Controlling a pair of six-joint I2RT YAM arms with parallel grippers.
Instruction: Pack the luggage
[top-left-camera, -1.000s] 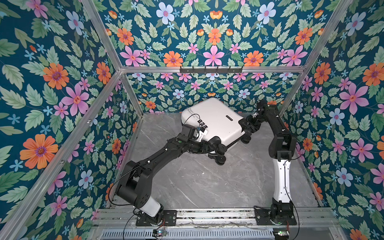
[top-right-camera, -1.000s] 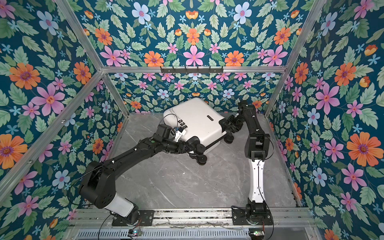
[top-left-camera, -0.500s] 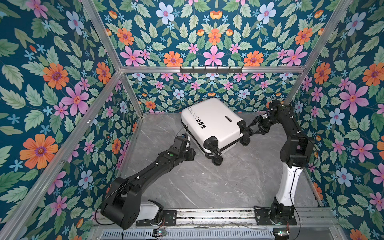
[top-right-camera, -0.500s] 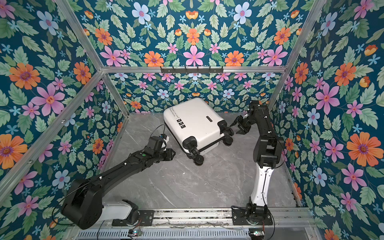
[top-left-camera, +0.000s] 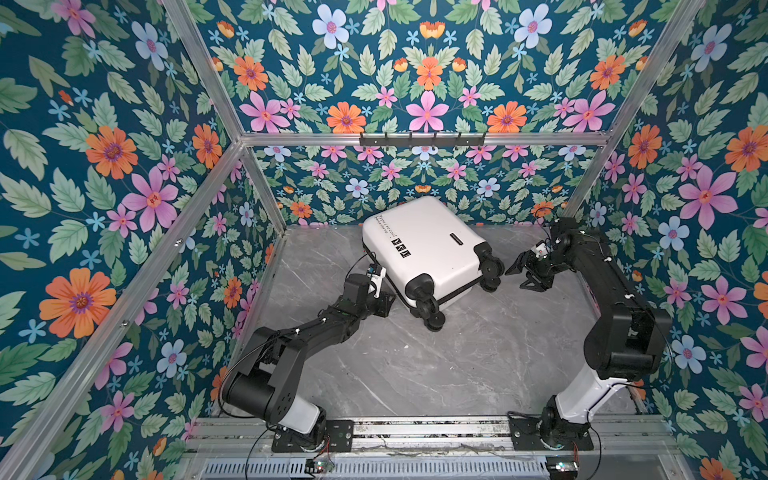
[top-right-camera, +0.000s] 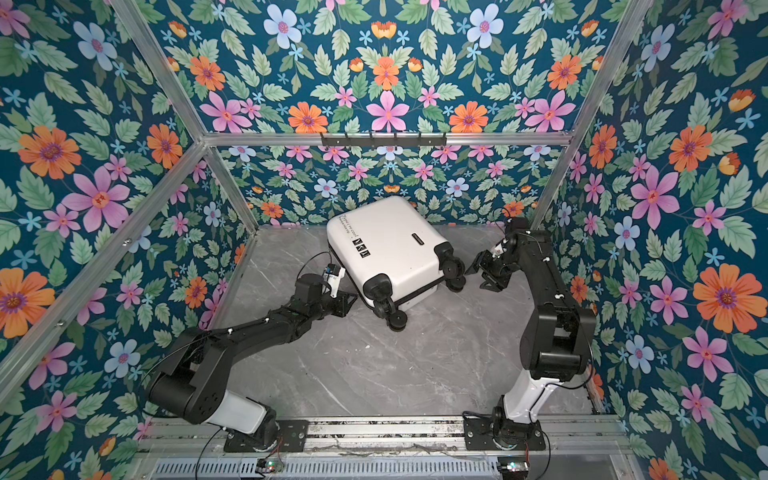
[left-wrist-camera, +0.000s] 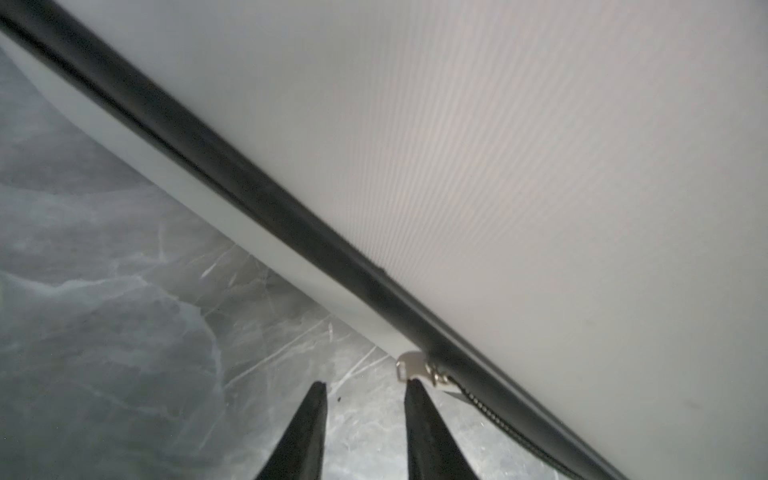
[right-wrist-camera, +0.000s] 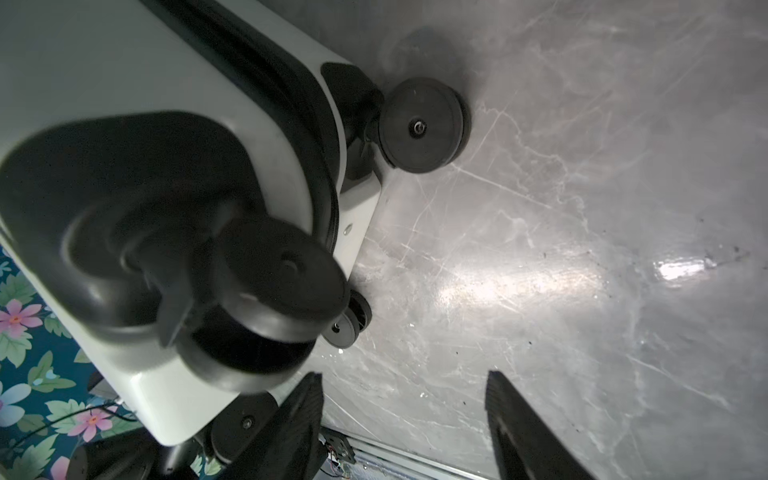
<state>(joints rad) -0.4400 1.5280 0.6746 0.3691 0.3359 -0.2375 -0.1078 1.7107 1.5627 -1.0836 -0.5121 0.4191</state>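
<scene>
We see the luggage (top-left-camera: 424, 245) lying closed, printed face up, on the grey marbled worktop (top-left-camera: 415, 374) between our two end effectors. The left end effector (left-wrist-camera: 366, 386) sits low beside the zippered edge, its fingers a narrow gap apart with nothing between them. The silver zipper pull (left-wrist-camera: 409, 365) lies right at one fingertip. The right end effector (right-wrist-camera: 405, 376) is spread wide and empty, close beside a corner wheel (right-wrist-camera: 270, 291).

The luggage (top-left-camera: 432, 249) lay on the table (top-left-camera: 436, 374) near the back wall (top-left-camera: 415, 178), left gripper (top-left-camera: 385, 300) just beside it on the left, right gripper (top-left-camera: 518, 277) near its wheels (top-left-camera: 493, 267)
</scene>
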